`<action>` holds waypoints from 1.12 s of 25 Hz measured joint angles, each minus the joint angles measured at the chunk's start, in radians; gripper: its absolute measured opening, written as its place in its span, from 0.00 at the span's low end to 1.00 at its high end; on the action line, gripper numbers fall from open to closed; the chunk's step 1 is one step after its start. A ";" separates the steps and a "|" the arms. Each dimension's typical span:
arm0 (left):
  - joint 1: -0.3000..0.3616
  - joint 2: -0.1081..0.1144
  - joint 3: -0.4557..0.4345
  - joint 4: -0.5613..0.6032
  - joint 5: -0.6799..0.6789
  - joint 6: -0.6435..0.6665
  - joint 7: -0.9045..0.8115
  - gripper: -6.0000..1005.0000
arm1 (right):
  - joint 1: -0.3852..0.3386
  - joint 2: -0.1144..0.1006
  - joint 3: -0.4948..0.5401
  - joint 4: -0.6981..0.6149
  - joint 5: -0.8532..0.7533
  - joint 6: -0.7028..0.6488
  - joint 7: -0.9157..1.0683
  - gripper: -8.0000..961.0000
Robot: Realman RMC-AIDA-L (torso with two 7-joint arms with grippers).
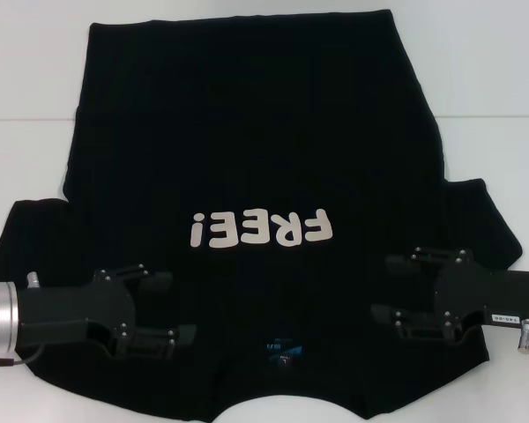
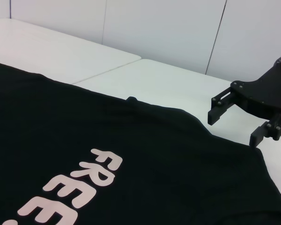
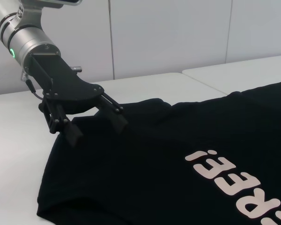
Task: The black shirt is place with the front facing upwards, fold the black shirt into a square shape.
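The black shirt (image 1: pixel 256 150) lies spread flat and face up across the white table (image 1: pixel 494 62), collar nearest the robot and hem at the far edge, which I take as the starting layout for a fold not yet begun. The left gripper (image 1: pixel 183 306) hovers over the shoulder area on its side and the right gripper (image 1: pixel 386 287) over the opposite shoulder, both with fingers spread and holding nothing (probably lining up to pinch the cloth together). Pale chunky letters (image 1: pixel 263 230) on the chest read "FREE!", and the small blue neck label (image 1: pixel 280 350) is too small to read.
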 joint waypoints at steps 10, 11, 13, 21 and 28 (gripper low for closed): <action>-0.015 0.034 -0.103 0.005 -0.007 0.004 -0.349 0.93 | 0.000 -0.001 0.000 0.000 0.000 0.000 0.012 0.80; -0.019 0.050 -0.109 0.004 -0.004 0.012 -0.421 0.93 | 0.000 -0.002 0.000 0.000 0.000 0.000 0.018 0.80; -0.023 0.090 -0.112 0.004 -0.003 0.031 -0.591 0.92 | 0.001 -0.003 0.000 -0.001 0.001 0.000 0.025 0.80; -0.011 0.153 -0.116 0.098 0.105 0.026 -1.075 0.92 | 0.003 -0.002 0.000 -0.001 0.002 0.000 0.034 0.80; -0.023 0.168 -0.135 0.103 0.202 0.005 -1.245 0.92 | 0.013 -0.001 0.000 0.000 0.002 0.000 0.050 0.80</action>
